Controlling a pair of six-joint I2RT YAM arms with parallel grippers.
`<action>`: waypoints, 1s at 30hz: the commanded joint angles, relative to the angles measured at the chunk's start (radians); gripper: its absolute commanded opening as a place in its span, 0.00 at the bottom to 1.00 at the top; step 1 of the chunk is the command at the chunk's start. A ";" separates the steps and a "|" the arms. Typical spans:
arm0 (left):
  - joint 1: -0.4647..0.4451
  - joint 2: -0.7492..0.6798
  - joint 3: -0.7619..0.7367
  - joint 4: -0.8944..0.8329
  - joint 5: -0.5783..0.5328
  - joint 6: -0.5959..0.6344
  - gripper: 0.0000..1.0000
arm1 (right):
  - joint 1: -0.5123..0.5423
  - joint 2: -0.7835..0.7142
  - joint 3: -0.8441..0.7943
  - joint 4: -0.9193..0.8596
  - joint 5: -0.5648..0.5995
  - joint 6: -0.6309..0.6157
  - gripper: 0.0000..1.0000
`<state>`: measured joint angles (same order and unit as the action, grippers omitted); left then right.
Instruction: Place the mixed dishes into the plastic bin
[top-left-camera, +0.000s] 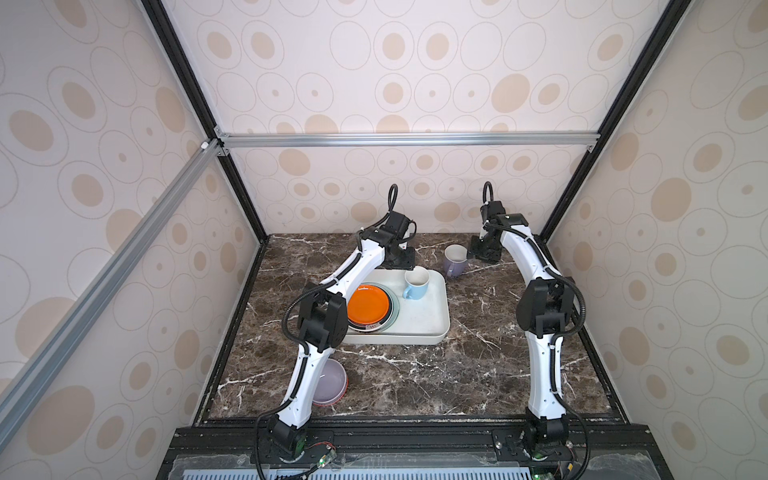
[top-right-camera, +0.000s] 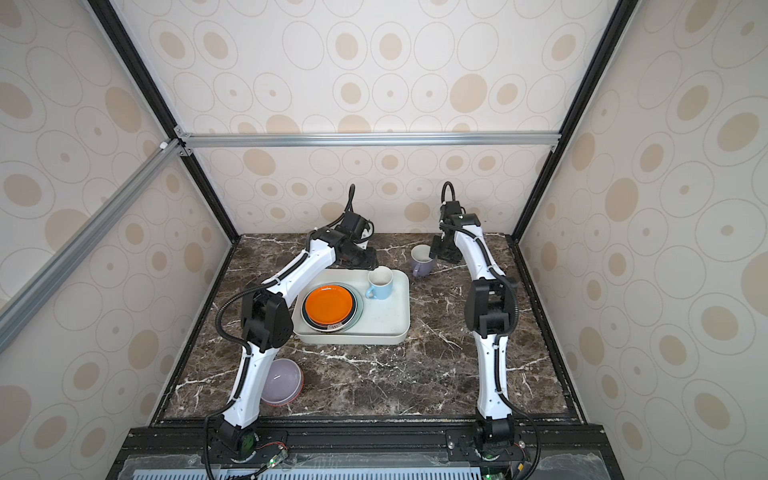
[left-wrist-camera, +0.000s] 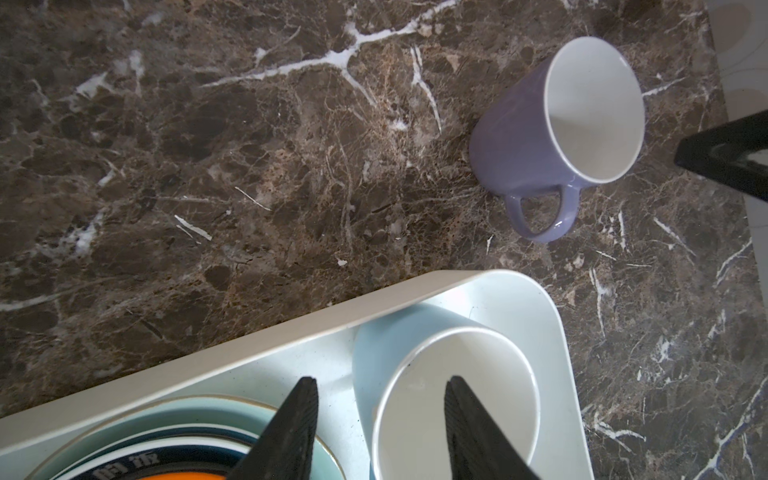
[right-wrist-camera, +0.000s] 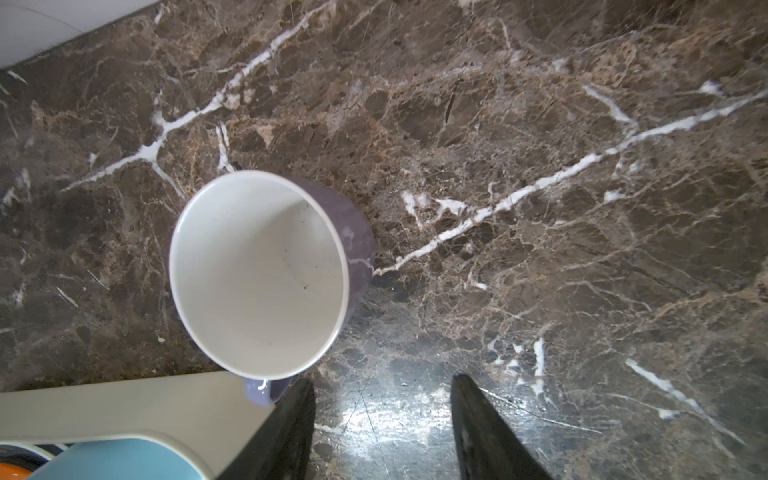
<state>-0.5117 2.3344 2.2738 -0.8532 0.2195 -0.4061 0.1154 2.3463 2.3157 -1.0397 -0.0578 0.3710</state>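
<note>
Both left gripper (left-wrist-camera: 382, 379) and right gripper (right-wrist-camera: 382, 378) gape; only top views show bowl (top-left-camera: 331, 384).

Inside the plastic bin (top-left-camera: 399, 338) the plate stack (top-left-camera: 368, 306) fills the left half and the blue mug (top-left-camera: 417, 286) stands at the far wall; the floor on the right is bare. Outside, the lavender mug (top-left-camera: 455, 262) stands near the bin's far right corner, leaving only a narrow gap.

White-shelled left arm (top-left-camera: 311, 370), matching right arm (top-left-camera: 544, 374), black joint housings (top-left-camera: 322, 318), ribbed black cables (top-left-camera: 286, 320), black bases (top-left-camera: 286, 440), tapered black fingers (left-wrist-camera: 291, 432)
</note>
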 joint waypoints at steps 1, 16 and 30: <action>-0.003 0.020 0.042 -0.037 0.006 0.023 0.50 | -0.008 0.019 0.032 0.029 -0.013 0.022 0.56; -0.011 0.005 -0.028 -0.036 0.020 0.038 0.48 | 0.018 0.219 0.217 0.006 -0.023 0.033 0.55; -0.010 0.028 -0.062 -0.028 0.037 0.057 0.45 | 0.039 0.249 0.225 -0.029 0.016 0.027 0.35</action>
<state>-0.5140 2.3360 2.2169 -0.8570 0.2455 -0.3752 0.1390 2.5694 2.5191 -1.0286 -0.0673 0.4015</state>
